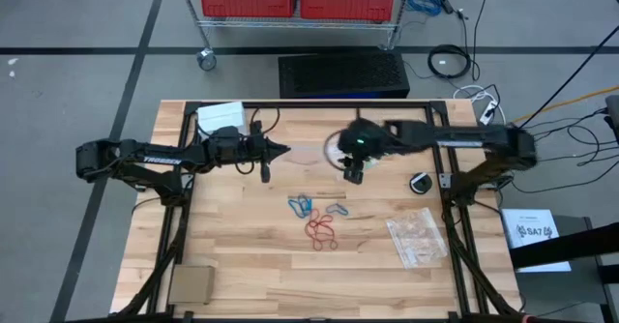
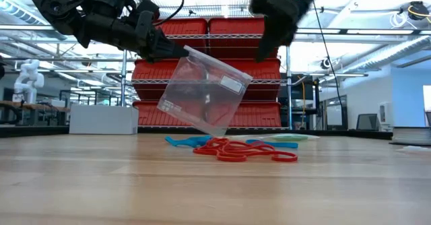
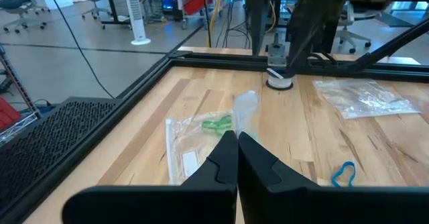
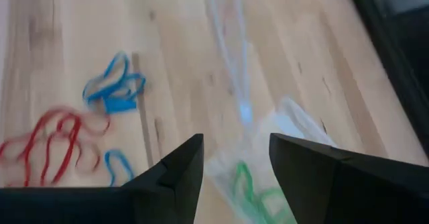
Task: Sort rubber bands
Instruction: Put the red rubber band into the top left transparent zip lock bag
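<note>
The rubber bands, thin little elastic loops in red, blue and green, are only partly sorted as far as the pictures show.

The largest thing in play is the clear, flat plastic bag [image 2: 205,93], hanging tilted above the pale wooden table [image 1: 242,265]. The left gripper [image 1: 280,151] has its two dark fingers pinched fully together on one corner of it, so the bag hangs just ahead of and below those fingertips. Inside another clear bag, on the table beyond it, the left wrist view shows green rubber bands [image 3: 216,124], so at least one colour seems to be done.

The right gripper [image 1: 352,175] hovers at the far side of the hanging bag from the left one, its jaws spread well apart and holding nothing; in its own wrist view the other bag and its green loops lie directly beneath its fingers [image 4: 175,174].

A third clear plastic bag [image 1: 417,236] lies flat on the table, well off to the outer side of the right gripper, nearer the front edge. I cannot tell whether it has anything in it.

Left to do: the loose pile of red rubber bands [image 1: 321,232] and the blue rubber bands [image 1: 302,205] lie on the bare wood, below and in front of both grippers, nearer the right one, touching or overlapping each other.
</note>
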